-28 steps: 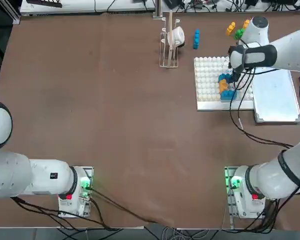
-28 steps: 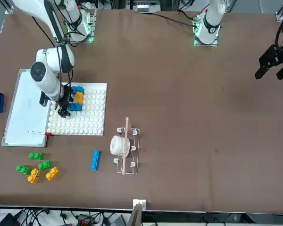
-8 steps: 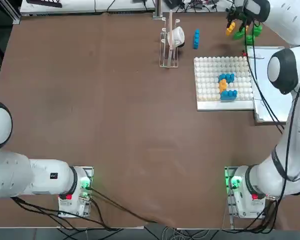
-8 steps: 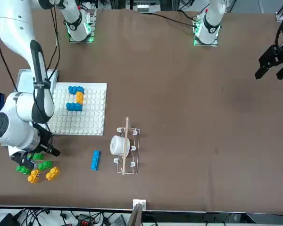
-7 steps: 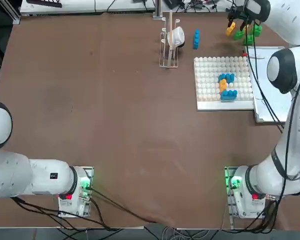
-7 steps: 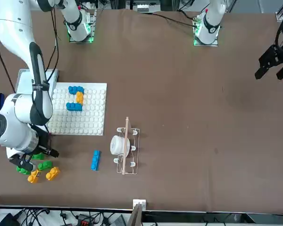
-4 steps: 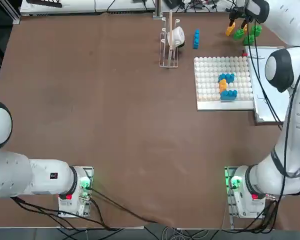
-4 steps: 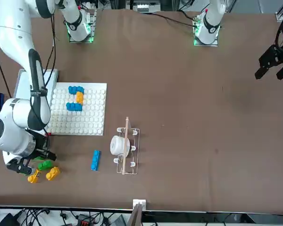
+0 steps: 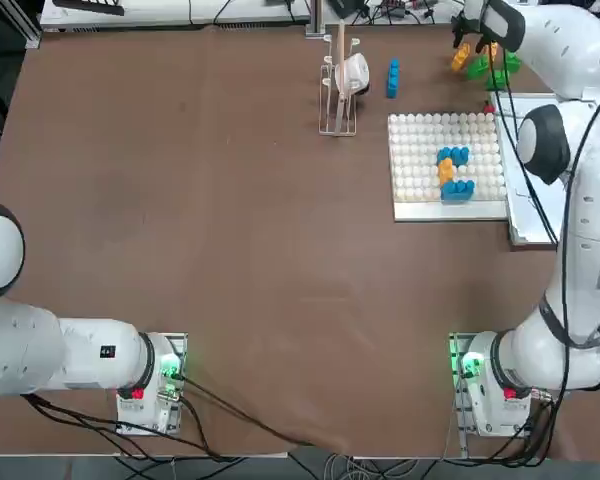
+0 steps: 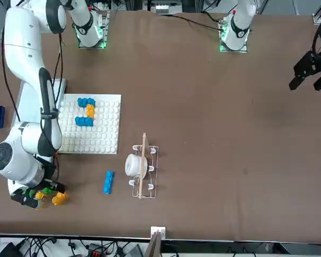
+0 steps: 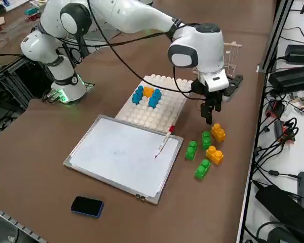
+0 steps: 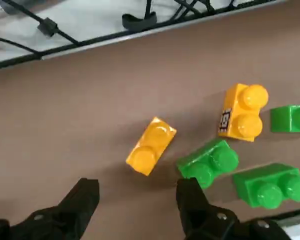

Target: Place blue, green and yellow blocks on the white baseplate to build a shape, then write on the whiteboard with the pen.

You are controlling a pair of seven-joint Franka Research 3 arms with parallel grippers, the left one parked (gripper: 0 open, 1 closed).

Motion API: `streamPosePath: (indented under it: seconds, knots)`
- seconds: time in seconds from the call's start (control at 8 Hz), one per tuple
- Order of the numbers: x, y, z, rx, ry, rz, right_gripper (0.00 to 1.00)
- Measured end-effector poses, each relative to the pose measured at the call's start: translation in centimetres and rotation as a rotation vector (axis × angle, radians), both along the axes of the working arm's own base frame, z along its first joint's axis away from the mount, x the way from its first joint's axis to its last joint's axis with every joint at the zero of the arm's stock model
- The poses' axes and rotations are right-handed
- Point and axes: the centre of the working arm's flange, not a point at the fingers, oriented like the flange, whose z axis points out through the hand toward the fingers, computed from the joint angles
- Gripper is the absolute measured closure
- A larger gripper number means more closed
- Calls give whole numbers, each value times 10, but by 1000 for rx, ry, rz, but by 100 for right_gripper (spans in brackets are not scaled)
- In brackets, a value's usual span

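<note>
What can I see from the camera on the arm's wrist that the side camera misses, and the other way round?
Only the wrist view shows the dark label on one yellow block. Only the side view shows the whiteboard, the pen, the white baseplate and a dark eraser. Both show the open right claw above the loose green and yellow blocks.

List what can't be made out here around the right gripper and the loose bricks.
- Front view: the arm's wrist housing partly hides the green bricks; only bits of them peek out.
- Top view: the right gripper sits under the arm.
- Right wrist view: one green brick is cut by the edge.
- Yellow brick's sticker: too small to read.
- Whiteboard: any faint marks too small to tell.
</note>
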Motion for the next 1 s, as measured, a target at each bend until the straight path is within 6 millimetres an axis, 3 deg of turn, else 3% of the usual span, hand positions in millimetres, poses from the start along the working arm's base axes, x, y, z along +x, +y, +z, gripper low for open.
streamPosePath:
  seconds: [0.5,1.0]
  knots:
    - [-5,-44,-1,11,23,-213,8]
    - [-6,-53,-2,59,7,-508,13]
